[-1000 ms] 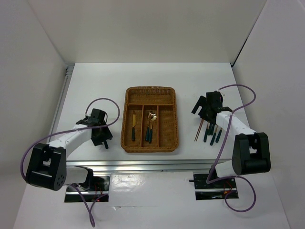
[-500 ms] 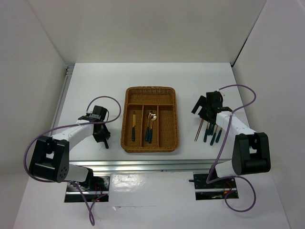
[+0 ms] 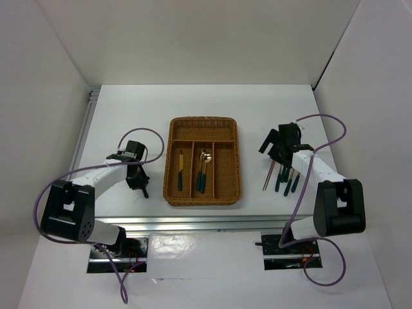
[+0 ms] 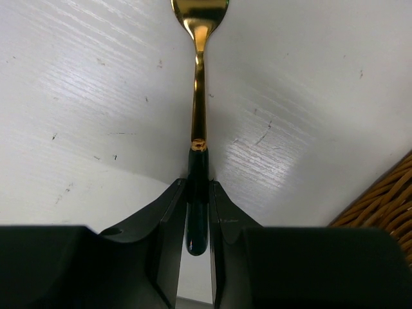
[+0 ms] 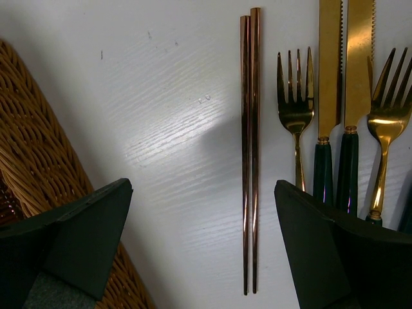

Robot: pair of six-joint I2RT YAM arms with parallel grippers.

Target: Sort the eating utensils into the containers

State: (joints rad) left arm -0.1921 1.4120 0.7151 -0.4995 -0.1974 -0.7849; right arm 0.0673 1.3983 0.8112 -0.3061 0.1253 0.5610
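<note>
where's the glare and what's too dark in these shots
Left wrist: a white sheen on the table right of the fork, whose tines are cut off at the top; the fingers are dark and featureless. Right wrist: a glare patch left of the chopsticks, grey shadow between. Top view: even light, no glare on the tray.

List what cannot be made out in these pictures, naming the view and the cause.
Left wrist: fork head cut by top edge.
Right wrist: knives cut by top edge; forks partly behind right pincer.
Top: utensils in wicker tray too small to see in fine detail.
</note>
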